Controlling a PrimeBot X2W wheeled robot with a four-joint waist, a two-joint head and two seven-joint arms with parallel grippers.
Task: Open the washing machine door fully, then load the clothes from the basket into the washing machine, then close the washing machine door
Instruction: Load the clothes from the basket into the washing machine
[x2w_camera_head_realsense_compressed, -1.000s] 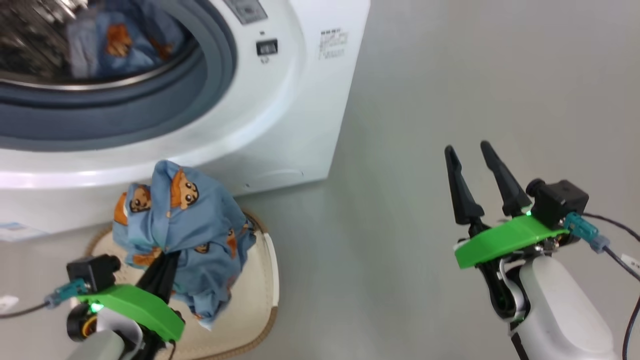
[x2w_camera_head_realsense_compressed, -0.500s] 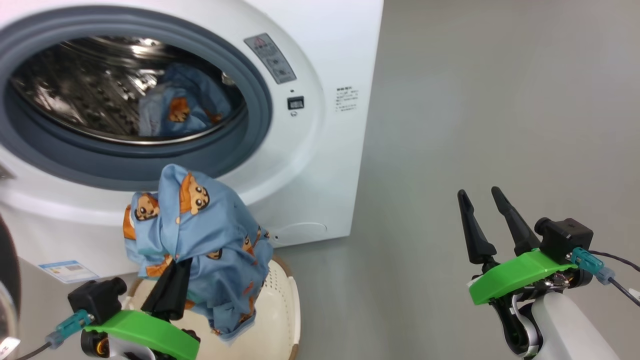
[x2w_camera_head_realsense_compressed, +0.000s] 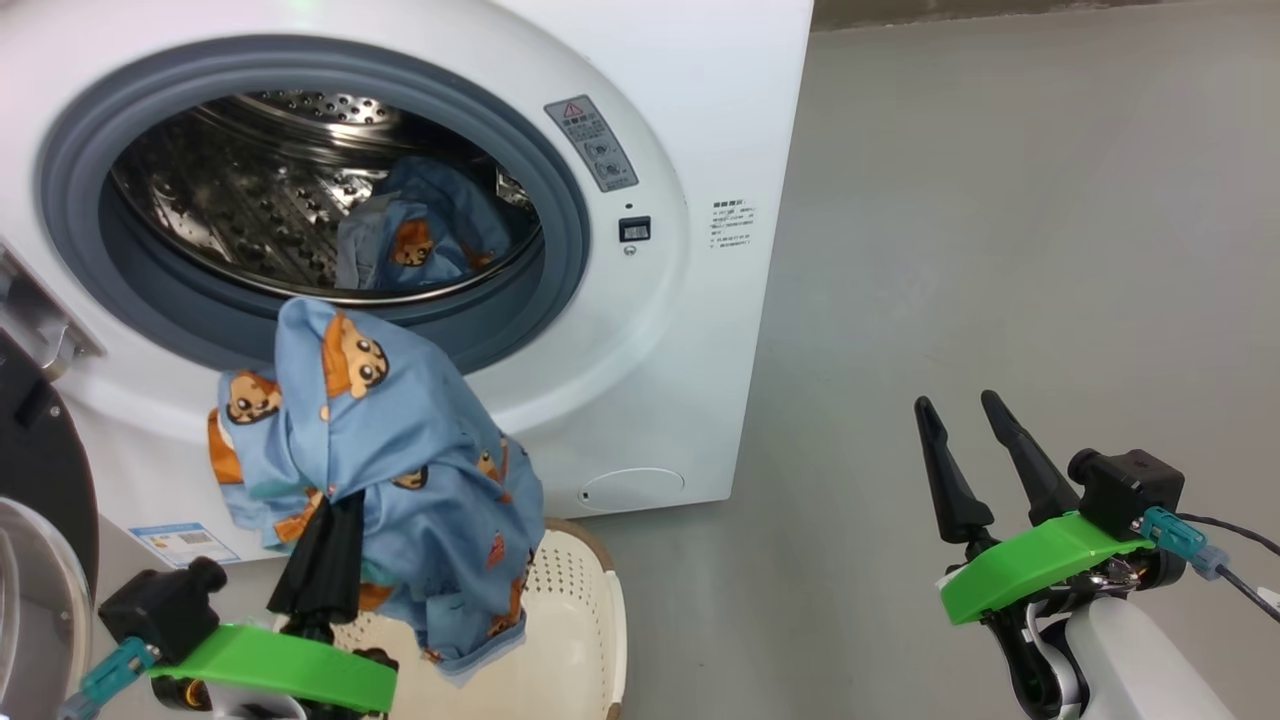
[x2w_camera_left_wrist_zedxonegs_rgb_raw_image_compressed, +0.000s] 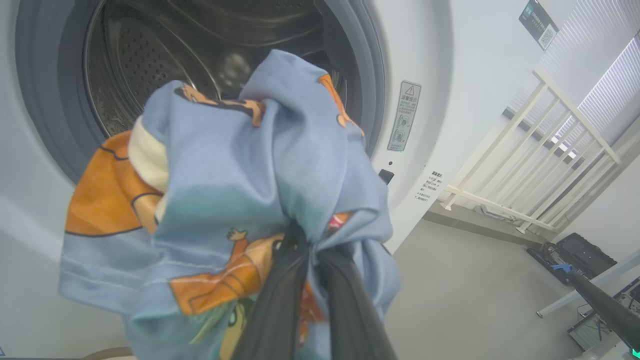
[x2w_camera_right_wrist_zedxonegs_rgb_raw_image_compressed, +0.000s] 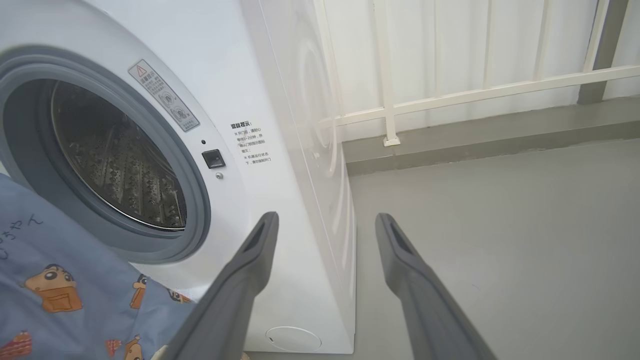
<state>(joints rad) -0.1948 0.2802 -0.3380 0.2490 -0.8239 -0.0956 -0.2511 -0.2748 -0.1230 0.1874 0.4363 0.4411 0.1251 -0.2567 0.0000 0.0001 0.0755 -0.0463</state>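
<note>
Nearest on the left, the left gripper (x2w_camera_head_realsense_compressed: 330, 530) is clamped tight on the clothes (x2w_camera_head_realsense_compressed: 400, 440). This is a bundle of light blue fabric printed with orange-brown bears, and it hangs bunched around the dark fingers (x2w_camera_left_wrist_zedxonegs_rgb_raw_image_compressed: 280, 300), lifted clear above the basket (x2w_camera_head_realsense_compressed: 585, 610). Nearest on the right, the right gripper (x2w_camera_head_realsense_compressed: 955, 402) hovers over bare grey floor (x2w_camera_head_realsense_compressed: 1000, 250), well apart from everything, its jaws spread wide and holding nothing. The cream perforated basket sits on the floor just in front of the washing machine (x2w_camera_head_realsense_compressed: 700, 120), below the raised bundle. At the near left edge the washing machine door (x2w_camera_head_realsense_compressed: 40, 470) is swung open, its black ring and glass bowl partly in view. Beyond the bundle is the machine's round mouth, ringed by the grey gasket (x2w_camera_head_realsense_compressed: 570, 220). Farther in, another piece of the same bear-print cloth (x2w_camera_head_realsense_compressed: 420, 240) lies on the steel drum (x2w_camera_head_realsense_compressed: 250, 200). A white railing (x2w_camera_right_wrist_zedxonegs_rgb_raw_image_compressed: 475, 92) stands far right, behind the machine.
</note>
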